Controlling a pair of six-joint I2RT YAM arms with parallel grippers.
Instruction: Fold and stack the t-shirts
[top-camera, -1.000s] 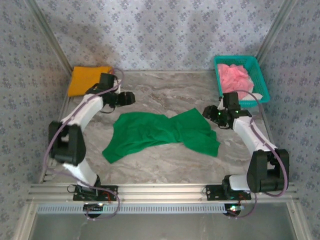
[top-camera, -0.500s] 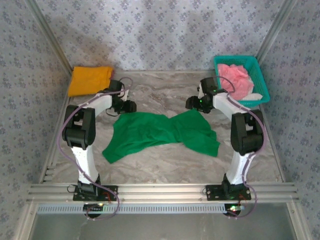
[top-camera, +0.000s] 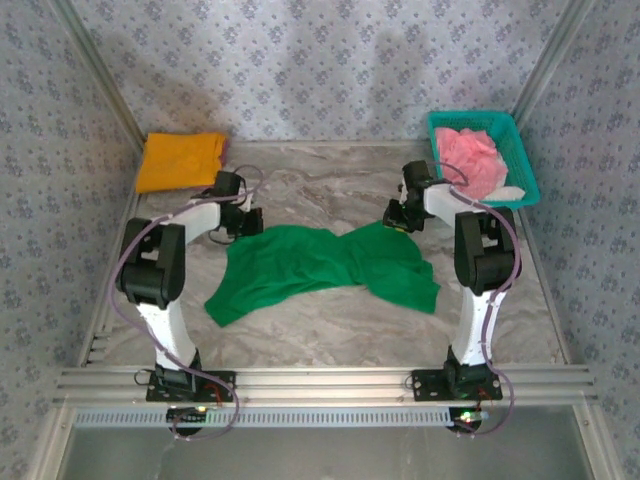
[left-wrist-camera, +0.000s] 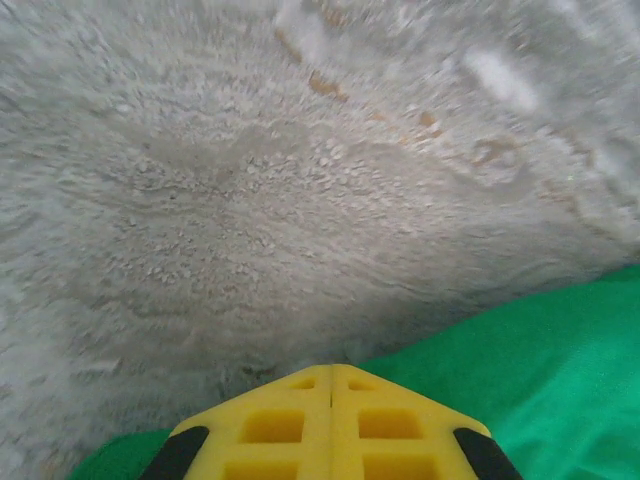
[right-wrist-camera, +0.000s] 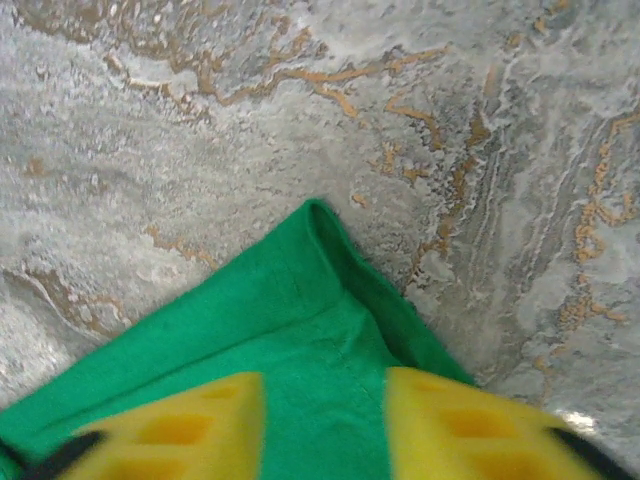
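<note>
The green shirt (top-camera: 320, 265) lies crumpled on the table (top-camera: 320, 190). The left tool (left-wrist-camera: 331, 375) is closed at its edge, any pinched cloth hidden. The right tool (right-wrist-camera: 325, 385) gapes astride a corner, fingers blurred and cut off.

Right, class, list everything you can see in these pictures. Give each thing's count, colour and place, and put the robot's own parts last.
green t-shirt: one, bright green, spread and rumpled mid-table
orange-yellow t-shirt: one, orange-yellow, far left corner of the table
pink t-shirt: one, pink, bunched in the basket
basket: one, teal mesh, far right corner
table: one, grey marbled with brown veins
left arm: one, white and black, reaching to the green t-shirt's far left edge
right arm: one, white and black, reaching to its far right corner
left gripper: one, yellow pads, shut
right gripper: one, yellow pads, open, astride the green cloth
</note>
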